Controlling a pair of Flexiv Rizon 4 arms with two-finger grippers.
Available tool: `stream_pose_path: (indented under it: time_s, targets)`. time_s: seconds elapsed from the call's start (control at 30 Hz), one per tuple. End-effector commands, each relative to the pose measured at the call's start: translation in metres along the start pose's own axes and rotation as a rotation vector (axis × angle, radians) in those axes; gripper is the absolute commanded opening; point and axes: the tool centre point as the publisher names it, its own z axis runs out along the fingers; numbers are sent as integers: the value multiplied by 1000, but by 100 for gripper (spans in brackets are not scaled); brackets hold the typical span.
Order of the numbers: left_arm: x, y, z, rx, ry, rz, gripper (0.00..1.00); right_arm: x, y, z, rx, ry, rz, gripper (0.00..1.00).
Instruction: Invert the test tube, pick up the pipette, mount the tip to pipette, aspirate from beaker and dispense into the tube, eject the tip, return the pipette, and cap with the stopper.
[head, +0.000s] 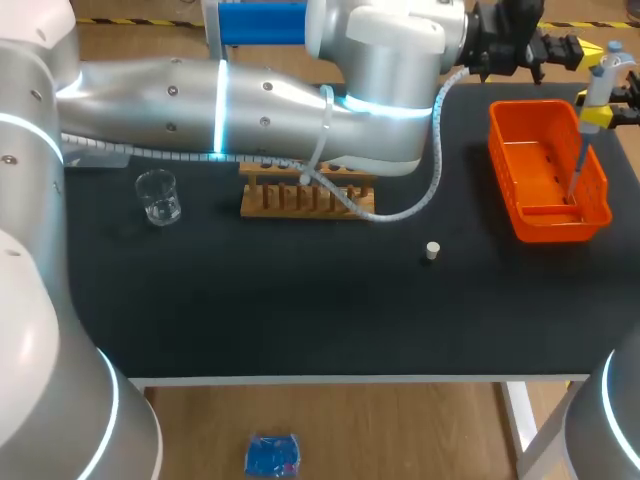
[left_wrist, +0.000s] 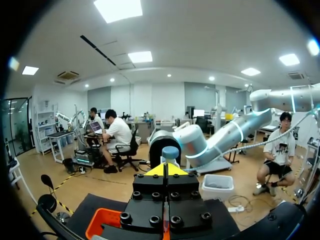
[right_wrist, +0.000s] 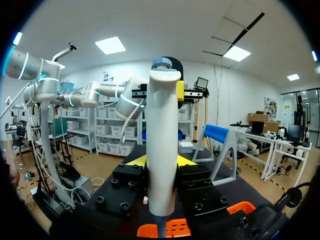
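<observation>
My right gripper (head: 601, 115) at the far right edge is shut on the white pipette (head: 598, 88), which stands upright. In the right wrist view the pipette body (right_wrist: 162, 150) sits between the yellow fingertips (right_wrist: 134, 161). Its thin tip (head: 576, 180) hangs down inside the orange bin (head: 520, 215). My left arm reaches across the back of the table, and its gripper (head: 578, 50) is shut, level with the pipette's top. Just ahead of that gripper (left_wrist: 169, 169) is the pipette's blue-grey button (left_wrist: 170, 152). The glass beaker (head: 158, 197) stands at the left. A white stopper (head: 432, 251) lies mid-table.
A wooden tube rack (head: 300, 200) stands behind the table's middle, partly hidden by my left arm and its white cable (head: 420, 195). I cannot make out a tube in it. The black mat reaches to the front edge.
</observation>
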Motion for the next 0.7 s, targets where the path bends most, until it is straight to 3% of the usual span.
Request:
stream_pose_path:
  time_s: [0.03,0.5,0.7]
  targets:
    - [2,12,9,21,-14,4,0,-2,8,1,1,6,-1,0]
    - [1,15,15,27,-12,6,0,-2,8,1,1,6,-1,0]
    - [2,1,2,22,-36,26,0,-2,8,1,1,6,-1,0]
